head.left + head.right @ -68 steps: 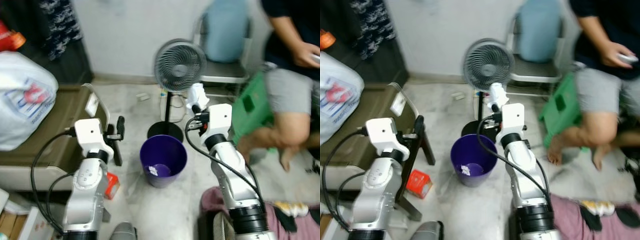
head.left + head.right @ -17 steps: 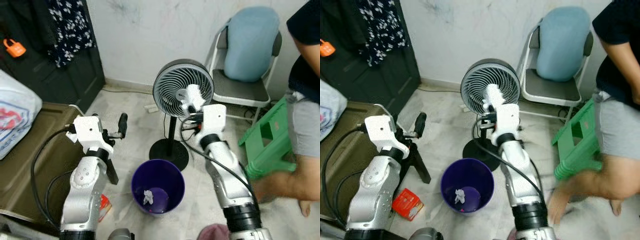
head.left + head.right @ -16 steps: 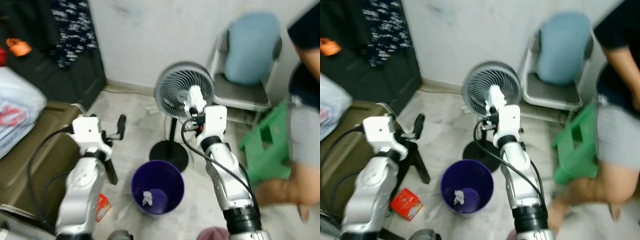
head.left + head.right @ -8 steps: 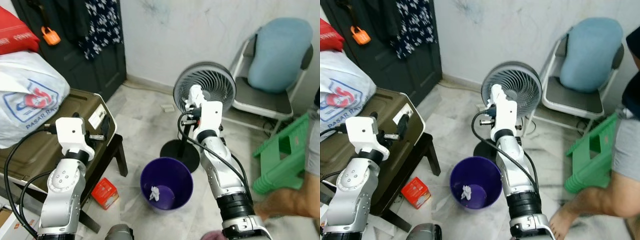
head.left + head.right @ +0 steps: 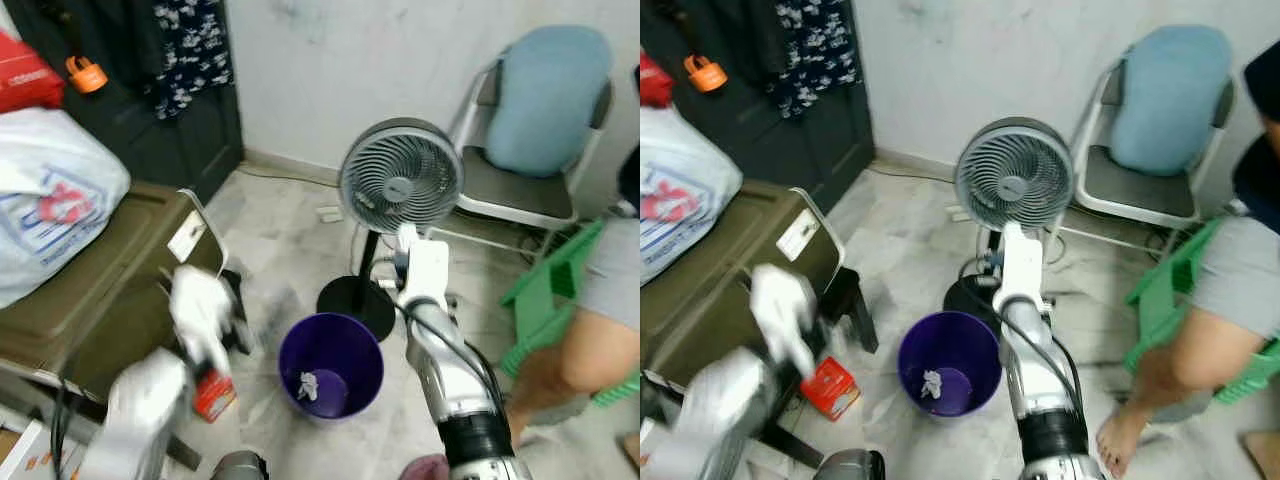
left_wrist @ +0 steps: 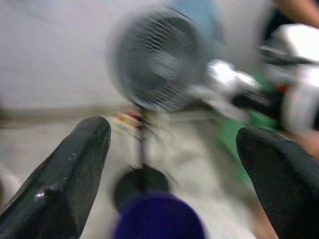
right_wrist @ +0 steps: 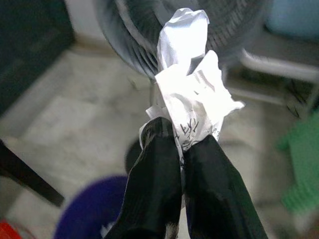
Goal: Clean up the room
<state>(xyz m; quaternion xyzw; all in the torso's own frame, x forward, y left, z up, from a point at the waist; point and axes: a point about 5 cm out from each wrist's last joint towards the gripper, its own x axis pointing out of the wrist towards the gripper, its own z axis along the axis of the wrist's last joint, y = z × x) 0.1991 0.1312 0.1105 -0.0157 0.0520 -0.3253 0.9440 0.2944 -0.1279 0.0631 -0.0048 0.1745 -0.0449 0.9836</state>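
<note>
Lowering is the main change: half a second ago the right gripper (image 7: 180, 144) was held high, in front of the fan (image 5: 400, 178) head, and now its arm has dropped so that the gripper sits lower in the middle of the left eye view, close to the fan pole and just above the far rim of the bin (image 5: 331, 366). The left arm has also moved fast, staying level, and is smeared by motion at the lower left of that view. I judge this to mean that the robot is bringing the paper (image 7: 192, 106) down to the bin to drop it, so this part of the cleaning is nearly done but the release is not yet made. In the right wrist view the two black fingers (image 7: 154, 179) are pressed together on the lower edge of the crumpled white paper, and most of the paper stands out beyond the tips. The purple bin shows at the lower left of that view, so the paper seems not fully over the opening yet. One scrap of paper lies already inside the bin. The left gripper (image 6: 174, 164) holds nothing, its fingers spread wide apart. A red box (image 5: 827, 388) lies on the floor left of the bin.
</note>
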